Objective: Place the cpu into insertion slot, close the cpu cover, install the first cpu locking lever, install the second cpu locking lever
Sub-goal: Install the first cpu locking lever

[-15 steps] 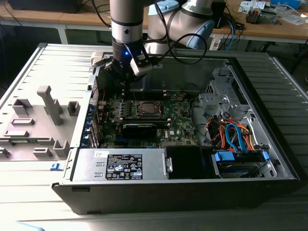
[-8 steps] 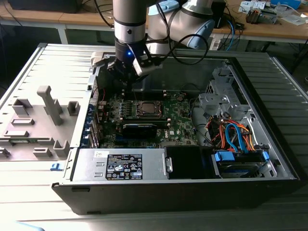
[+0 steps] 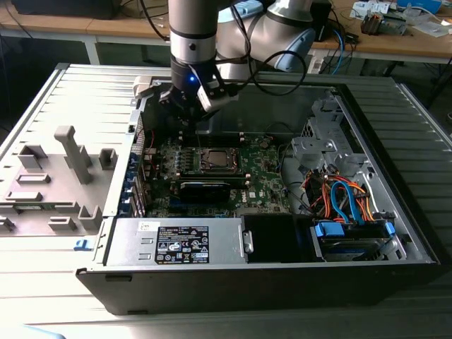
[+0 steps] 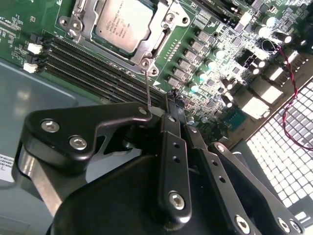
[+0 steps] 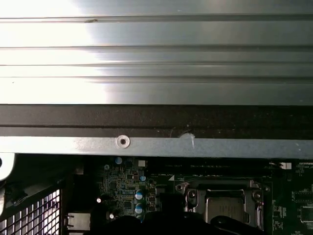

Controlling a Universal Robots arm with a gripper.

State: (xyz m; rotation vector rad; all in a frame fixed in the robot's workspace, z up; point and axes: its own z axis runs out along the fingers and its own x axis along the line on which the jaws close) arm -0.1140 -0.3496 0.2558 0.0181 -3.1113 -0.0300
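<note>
Inside the open computer case (image 3: 395,233), on the green circuit board (image 3: 265,180), the cpu (image 4: 122,22) was seen already seated in the insertion slot (image 3: 215,159), its pale metal face showing through the square window of the cpu cover (image 4: 149,46), which lay flat over it (so the first two steps were judged done). In the exterior view the gripper (image 3: 192,106) was hung just above the board, at the far side of the slot and slightly toward the exterior view's left. In the second wrist view the jaws were seen drawn narrow, nearly together, and a thin wire locking lever (image 4: 148,88) was seen rising from the cover's near corner straight to their tips; whether it was actually pinched there could not be told. The lever's long axis ran from the socket corner toward the jaws, so the slot lay just beyond the fingertips along that line. The lever was judged not yet latched, since it stood up off the board. The black memory slots (image 4: 93,61) lay beside the socket, between it and the jaws.
</note>
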